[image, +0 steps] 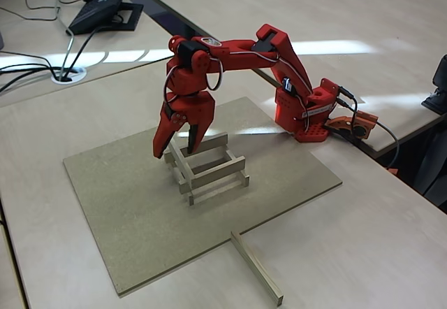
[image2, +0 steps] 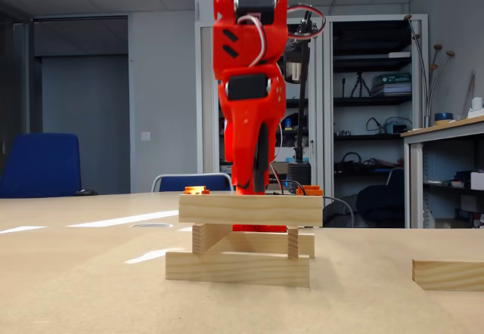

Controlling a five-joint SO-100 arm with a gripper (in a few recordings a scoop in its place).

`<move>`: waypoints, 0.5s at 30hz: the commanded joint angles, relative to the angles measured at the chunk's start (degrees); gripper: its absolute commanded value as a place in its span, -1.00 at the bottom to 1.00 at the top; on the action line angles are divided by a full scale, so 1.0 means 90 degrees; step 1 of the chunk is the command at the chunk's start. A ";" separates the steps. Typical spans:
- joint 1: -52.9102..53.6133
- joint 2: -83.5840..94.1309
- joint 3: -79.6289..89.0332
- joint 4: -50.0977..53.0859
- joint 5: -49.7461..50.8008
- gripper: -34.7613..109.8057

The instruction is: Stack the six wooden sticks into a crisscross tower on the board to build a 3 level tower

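The tower (image: pixel 209 173) stands in the middle of the brown-grey board (image: pixel 126 211), built of several pale wooden sticks laid crosswise. In the low fixed view the tower (image2: pixel 242 239) shows a bottom bar, crossing bars above it and one top bar (image2: pixel 249 209) across the front. My red gripper (image: pixel 176 149) hangs open over the tower's left end, fingers pointing down, with nothing between them. From the low view the gripper (image2: pixel 253 187) sits just behind the top bar. One loose stick (image: pixel 257 267) lies off the middle of the board's near edge on the table, also seen as a stick (image2: pixel 450 273) at the right.
The arm's base (image: pixel 304 117) is clamped at the table's back right edge beside a gap between tables. A desk phone (image: pixel 105 1) and cables lie at the back left. Bare board surrounds the tower on all sides.
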 commanded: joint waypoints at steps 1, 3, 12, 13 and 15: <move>-0.0273 0.0908 0.0293 0.0117 0.0215 -0.09; -0.0508 0.1123 0.0459 0.0098 0.0381 -0.09; -0.2158 0.0928 0.0527 0.0000 0.1758 -0.11; -0.2334 0.0771 0.0430 -0.0010 0.1924 -0.11; -0.2666 0.0420 0.0127 -0.0059 0.2197 -0.11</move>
